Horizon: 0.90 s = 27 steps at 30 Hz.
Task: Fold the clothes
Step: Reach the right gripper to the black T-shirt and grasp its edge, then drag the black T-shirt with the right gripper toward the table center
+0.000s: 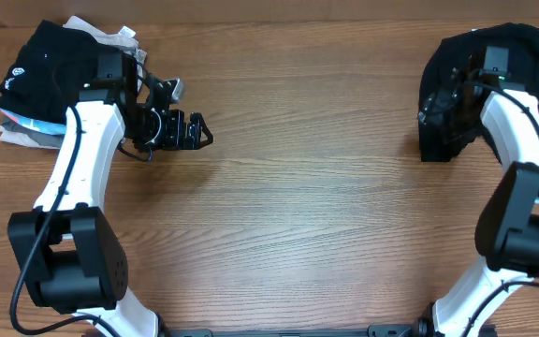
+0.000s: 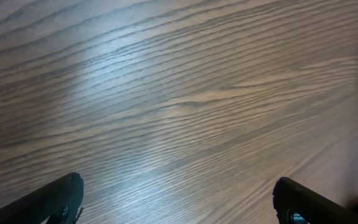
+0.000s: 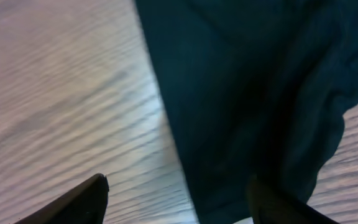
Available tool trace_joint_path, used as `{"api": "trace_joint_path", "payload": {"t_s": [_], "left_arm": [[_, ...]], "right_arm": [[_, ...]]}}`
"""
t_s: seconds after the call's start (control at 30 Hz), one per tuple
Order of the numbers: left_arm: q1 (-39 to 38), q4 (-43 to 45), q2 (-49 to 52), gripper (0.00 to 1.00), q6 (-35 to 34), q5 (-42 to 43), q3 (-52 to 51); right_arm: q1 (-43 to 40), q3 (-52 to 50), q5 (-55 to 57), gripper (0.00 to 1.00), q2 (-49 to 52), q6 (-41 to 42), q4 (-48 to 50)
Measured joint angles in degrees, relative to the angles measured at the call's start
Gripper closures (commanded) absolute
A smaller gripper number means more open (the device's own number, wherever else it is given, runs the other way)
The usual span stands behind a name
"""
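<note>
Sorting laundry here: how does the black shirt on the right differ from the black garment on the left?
The black shirt lies crumpled alone on the table, with no logo showing. The black garment tops a pile of light clothes and shows a white logo. Both are black cloth.

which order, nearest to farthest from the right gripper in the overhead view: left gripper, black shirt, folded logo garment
1. black shirt, far right, beneath the right gripper
2. left gripper, left of centre
3. folded logo garment, top left corner
</note>
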Motion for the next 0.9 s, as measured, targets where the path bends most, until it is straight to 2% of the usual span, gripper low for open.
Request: {"api": "trace_joint_path", "payload": {"t_s": [0.3,0.6,0.67,0.77,0.8,0.9], "left_arm": [[-1.6,1.7,0.1,0.0,0.0,-1.3,0.0],[-1.9,2.2,0.1,0.0,0.0,-1.4,0.0],[-1.9,2.3,0.1,0.0,0.0,-1.4,0.0],[-1.9,2.4,0.1,0.0,0.0,-1.4,0.0],[-1.9,2.6,0.1,0.0,0.0,-1.4,0.0],[-1.9,2.8,0.1,0.0,0.0,-1.4,0.0]], "right_arm": [[0.4,0.0,7.5,0.32,5.4,1.8,1.0],[0.4,-4.5,9.9,0.37,5.4,2.9,7.6],[0.4,-5.6,10.1,0.41,4.9,2.9,9.0],[0.4,-7.3,10.2,0.59,4.1,3.3,10.6],[0.4,-7.7,10.2,0.77,3.9,3.5,10.9],[0.3,-8.2,9.1,0.95,3.6,4.0,11.1]]}}
